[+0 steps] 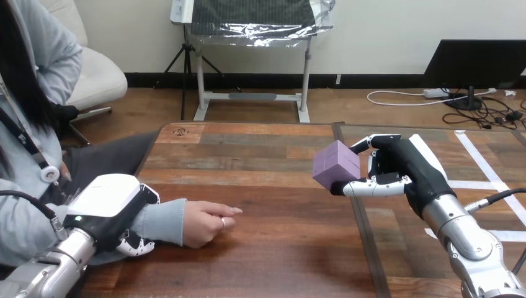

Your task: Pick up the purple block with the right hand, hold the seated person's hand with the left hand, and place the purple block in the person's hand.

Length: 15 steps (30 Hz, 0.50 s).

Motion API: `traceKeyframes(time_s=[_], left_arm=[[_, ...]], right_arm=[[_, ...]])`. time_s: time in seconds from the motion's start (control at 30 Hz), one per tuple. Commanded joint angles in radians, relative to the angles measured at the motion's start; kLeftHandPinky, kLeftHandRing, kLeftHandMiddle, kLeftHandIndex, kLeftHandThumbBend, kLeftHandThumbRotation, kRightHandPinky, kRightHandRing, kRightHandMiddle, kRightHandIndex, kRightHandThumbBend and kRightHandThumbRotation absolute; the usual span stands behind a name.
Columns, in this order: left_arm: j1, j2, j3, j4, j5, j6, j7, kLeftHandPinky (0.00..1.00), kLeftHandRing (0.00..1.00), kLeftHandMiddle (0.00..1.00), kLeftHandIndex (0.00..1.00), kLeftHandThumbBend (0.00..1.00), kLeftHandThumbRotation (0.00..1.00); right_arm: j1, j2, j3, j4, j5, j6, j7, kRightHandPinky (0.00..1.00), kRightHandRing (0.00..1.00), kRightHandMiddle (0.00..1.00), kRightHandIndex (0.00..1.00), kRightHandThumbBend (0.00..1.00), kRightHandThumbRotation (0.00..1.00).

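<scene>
Currently my right hand [397,171] pinches the purple block [336,164] between thumb and fingers, lifted above the table [260,149] and well apart from the person's hand [205,223]. My left hand [111,195] sits over the person's sleeved forearm, fingers curled round it. The person's hand lies palm down and loosely closed on the wood. Unless that palm turns up and opens, I judge the block will slide off it. My grip looks shallow too, so a quick swing across could shake it loose.
</scene>
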Motion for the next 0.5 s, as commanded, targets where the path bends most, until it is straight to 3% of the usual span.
traceKeyframes(time_s=[0.0,0.47], left_arm=[[-0.035,-0.001,-0.014,0.014,-0.013,-0.007,0.008,0.28,0.3,0.36,0.34,0.89,0.0],[-0.031,0.0,-0.007,0.001,-0.022,-0.036,0.027,0.21,0.27,0.33,0.31,0.88,0.0]], right_arm=[[-0.045,-0.008,-0.015,-0.066,0.007,0.0,-0.008,0.01,0.05,0.09,0.07,0.48,0.0],[-0.05,-0.008,-0.007,-0.056,-0.003,-0.002,-0.008,0.01,0.05,0.09,0.07,0.49,0.0]])
